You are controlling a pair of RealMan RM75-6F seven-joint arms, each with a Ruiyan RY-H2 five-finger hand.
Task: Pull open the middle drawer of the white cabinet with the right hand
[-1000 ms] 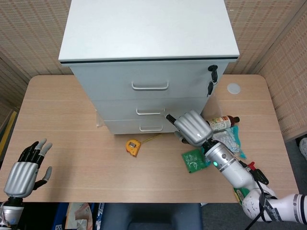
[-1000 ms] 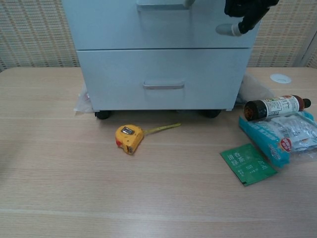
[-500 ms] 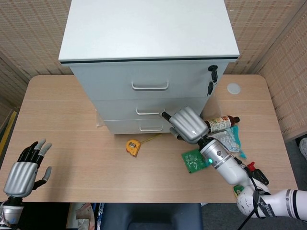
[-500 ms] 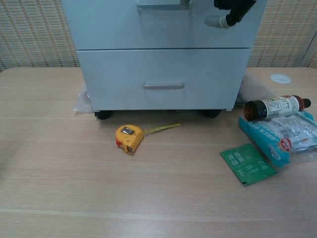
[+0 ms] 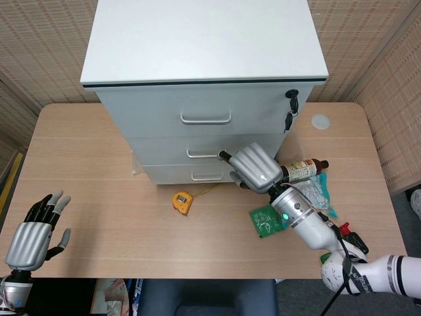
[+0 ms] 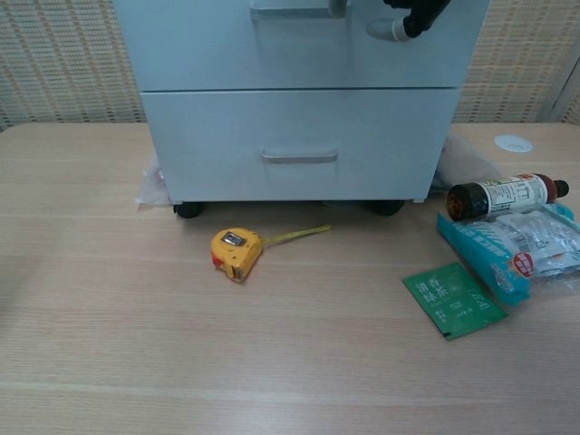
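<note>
The white cabinet [image 5: 204, 39] stands at the back of the table with all three drawers closed. Its middle drawer [image 5: 158, 150] carries a thin bar handle [image 5: 200, 155], whose underside shows at the top edge of the chest view [image 6: 294, 7]. My right hand [image 5: 253, 168] hovers at the right end of that handle, back upward, one fingertip [image 5: 223, 156] reaching to the bar's end. The chest view catches only its dark fingers [image 6: 408, 14] against the drawer front. It holds nothing. My left hand [image 5: 33, 234] hovers open above the table's near left corner.
A yellow tape measure [image 5: 182, 201] lies in front of the bottom drawer [image 6: 299, 145]. To the right of the cabinet lie a brown bottle [image 6: 503, 195], a blue-white packet [image 6: 526, 254] and a green sachet [image 6: 455, 299]. Keys [image 5: 290, 108] hang from the cabinet's lock.
My right hand has moved left and slightly up along the middle drawer front, bringing its fingertip to the handle's right end. The drawer and my left hand have not moved.
</note>
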